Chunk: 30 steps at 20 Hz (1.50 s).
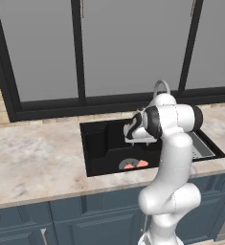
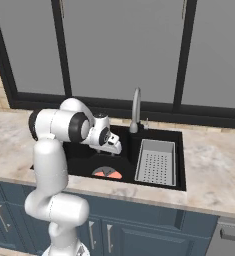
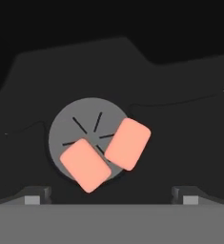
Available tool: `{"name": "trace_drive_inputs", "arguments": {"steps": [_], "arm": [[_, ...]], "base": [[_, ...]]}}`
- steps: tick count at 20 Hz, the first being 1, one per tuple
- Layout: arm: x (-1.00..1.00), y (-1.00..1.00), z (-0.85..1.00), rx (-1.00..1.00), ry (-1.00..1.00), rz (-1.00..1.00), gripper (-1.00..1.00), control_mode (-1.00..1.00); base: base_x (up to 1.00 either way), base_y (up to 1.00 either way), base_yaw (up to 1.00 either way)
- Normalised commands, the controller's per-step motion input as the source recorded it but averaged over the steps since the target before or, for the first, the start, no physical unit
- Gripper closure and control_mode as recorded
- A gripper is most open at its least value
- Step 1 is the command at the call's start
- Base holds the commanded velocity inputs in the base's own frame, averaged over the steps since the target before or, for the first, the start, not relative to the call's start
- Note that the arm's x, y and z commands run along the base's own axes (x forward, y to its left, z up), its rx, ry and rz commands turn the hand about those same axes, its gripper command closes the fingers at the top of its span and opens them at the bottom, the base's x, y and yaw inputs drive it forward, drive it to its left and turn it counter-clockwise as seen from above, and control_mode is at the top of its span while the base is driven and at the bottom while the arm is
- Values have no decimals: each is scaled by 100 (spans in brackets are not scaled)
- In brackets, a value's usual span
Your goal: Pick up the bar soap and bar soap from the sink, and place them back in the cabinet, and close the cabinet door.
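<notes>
The jaws stand wide apart, holding nothing: in the hand view the two dark tips of the gripper (image 3: 111,194) sit far out toward either side at the bottom, with the two bar soaps between and just beyond them. Both soaps lie on the round grey drain (image 3: 80,125) at the bottom of the sink (image 1: 97,148), toward its front wall and roughly midway along it, well away from the perforated draining tray (image 2: 156,162) at the sink's right end. From the hand, the nearer bar soap (image 3: 85,165) lies closest to the tips and a little toward the left one, its long axis slanting down to the right; the farther bar soap (image 3: 127,143) sits up and right of it, its long axis slanting the other way. Their near corners look touching or all but touching, and I can't tell which, so closing on one may nudge the other. From the base views the gripper (image 2: 111,145) hangs over the basin above the soaps (image 1: 135,164), the arm not blocking the drain. How high the tips are above the bars is hard to judge. Panel doors with silver handles (image 2: 62,7) run above the counter, cut off by the top edge.
</notes>
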Motion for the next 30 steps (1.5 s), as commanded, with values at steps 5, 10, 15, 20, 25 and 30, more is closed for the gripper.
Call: {"name": "trace_drive_inputs", "arguments": {"steps": [5, 10, 15, 20, 25, 30], "arm": [[4, 0, -18, 0, 0, -7, -100, -100], [2, 0, -21, 0, 0, -7, -100, -100], [2, 0, -20, -1, 0, -7, -100, -100], [4, 0, -16, -1, 0, -8, -100, -100], [5, 0, -13, -1, 0, -8, -100, -100], [0, 0, -14, -2, 0, -9, -100, -100]], "base": [[0, 0, 0], [0, 0, 0], [0, 0, 0], [0, 0, 0], [0, 0, 0], [0, 0, 0]]}}
